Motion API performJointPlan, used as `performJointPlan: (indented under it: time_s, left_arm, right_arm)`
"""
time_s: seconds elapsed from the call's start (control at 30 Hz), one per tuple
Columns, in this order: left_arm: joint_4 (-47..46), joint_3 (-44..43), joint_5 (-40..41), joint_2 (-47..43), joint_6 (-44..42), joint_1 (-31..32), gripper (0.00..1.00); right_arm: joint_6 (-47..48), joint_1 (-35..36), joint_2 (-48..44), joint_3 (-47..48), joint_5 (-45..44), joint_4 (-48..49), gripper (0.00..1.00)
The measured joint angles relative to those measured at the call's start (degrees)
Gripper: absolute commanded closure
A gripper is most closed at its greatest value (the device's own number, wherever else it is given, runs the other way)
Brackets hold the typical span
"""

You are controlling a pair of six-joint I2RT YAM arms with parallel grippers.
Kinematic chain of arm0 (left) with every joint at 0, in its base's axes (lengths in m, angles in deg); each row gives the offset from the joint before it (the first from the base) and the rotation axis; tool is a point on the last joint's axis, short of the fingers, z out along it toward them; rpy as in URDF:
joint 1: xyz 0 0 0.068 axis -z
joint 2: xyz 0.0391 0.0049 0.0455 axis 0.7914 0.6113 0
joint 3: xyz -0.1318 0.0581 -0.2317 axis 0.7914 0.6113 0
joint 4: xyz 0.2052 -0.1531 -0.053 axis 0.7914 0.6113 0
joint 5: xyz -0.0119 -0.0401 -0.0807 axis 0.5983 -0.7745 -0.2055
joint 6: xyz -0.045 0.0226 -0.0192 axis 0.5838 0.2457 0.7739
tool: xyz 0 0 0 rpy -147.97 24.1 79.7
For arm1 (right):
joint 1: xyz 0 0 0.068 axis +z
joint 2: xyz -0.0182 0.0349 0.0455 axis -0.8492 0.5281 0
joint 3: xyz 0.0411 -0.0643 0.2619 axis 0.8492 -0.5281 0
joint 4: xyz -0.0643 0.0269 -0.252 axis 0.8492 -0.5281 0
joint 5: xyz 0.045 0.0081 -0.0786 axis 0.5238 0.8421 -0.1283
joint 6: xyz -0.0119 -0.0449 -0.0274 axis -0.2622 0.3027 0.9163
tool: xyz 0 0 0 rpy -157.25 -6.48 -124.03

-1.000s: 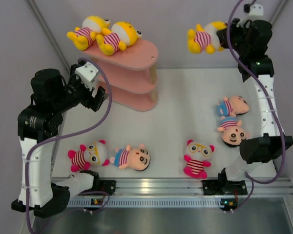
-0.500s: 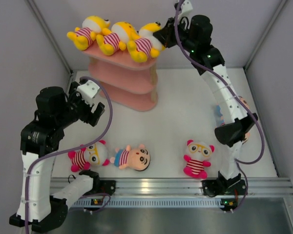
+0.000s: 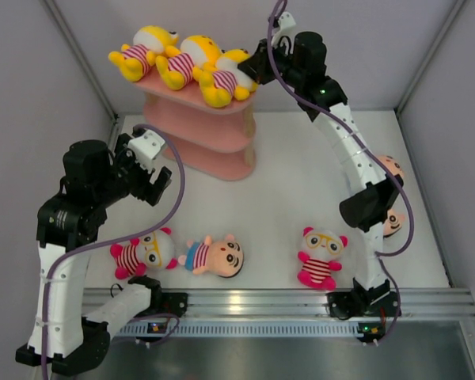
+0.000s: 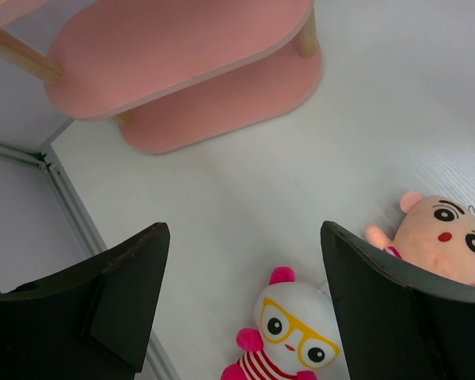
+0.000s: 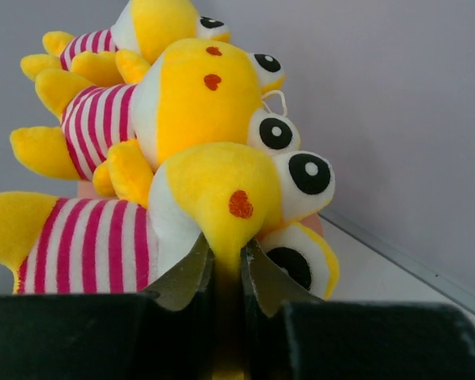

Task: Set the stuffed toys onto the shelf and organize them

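Now right jaws pinch yellow toy (image 3: 226, 79) by head, feet near-left across shelf (image 3: 222, 162); left jaws wide.

Three yellow toys (image 3: 187, 65) lie side by side on the top tier of the pink shelf (image 3: 236, 136). The right gripper (image 3: 254, 68) meets the head of the rightmost yellow toy (image 3: 226, 79). The left gripper (image 3: 152, 184), jaws apart, hangs beside the shelf, above a pink-and-white toy (image 3: 141, 252) and a peach-faced toy (image 3: 216, 256).

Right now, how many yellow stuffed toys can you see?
3, in a row on the shelf's top board: left yellow toy, middle yellow toy, and right yellow toy, its head pinched in the right gripper. None looks hidden.
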State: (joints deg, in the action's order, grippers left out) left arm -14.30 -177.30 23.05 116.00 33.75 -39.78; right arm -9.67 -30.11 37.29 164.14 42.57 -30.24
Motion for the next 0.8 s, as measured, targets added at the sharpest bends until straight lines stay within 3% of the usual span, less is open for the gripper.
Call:
performJointPlan:
  time_s: [0.03, 0.07, 0.1, 0.27, 0.53, 0.8]
  left_arm:
    - [0.0, 0.0, 0.0, 0.0, -0.1, 0.0, 0.17]
    - [0.0, 0.0, 0.0, 0.0, -0.1, 0.0, 0.17]
    - [0.0, 0.0, 0.0, 0.0, -0.1, 0.0, 0.17]
    - [0.0, 0.2, 0.1, 0.0, -0.2, 0.0, 0.17]
    - [0.0, 2.7, 0.2, -0.1, -0.4, 0.0, 0.16]
    - [-0.3, 10.5, 5.7, -1.2, -1.7, 0.0, 0.13]
  right_arm:
    - [0.0, 0.0, 0.2, 0.0, 0.3, 0.2, 0.77]
    - [-0.2, 0.0, 0.3, 0.0, 0.5, 0.5, 0.55]
    - [-0.3, 0.0, 0.5, 0.0, 0.6, 0.7, 0.46]
    - [0.5, 0.0, 0.0, -0.9, 0.5, 1.2, 0.22]
    - [2.7, -0.8, -4.3, -3.7, -1.4, 1.2, 0.01]
    - [4.3, -2.1, -15.6, -9.5, -3.9, 1.9, 0.01]
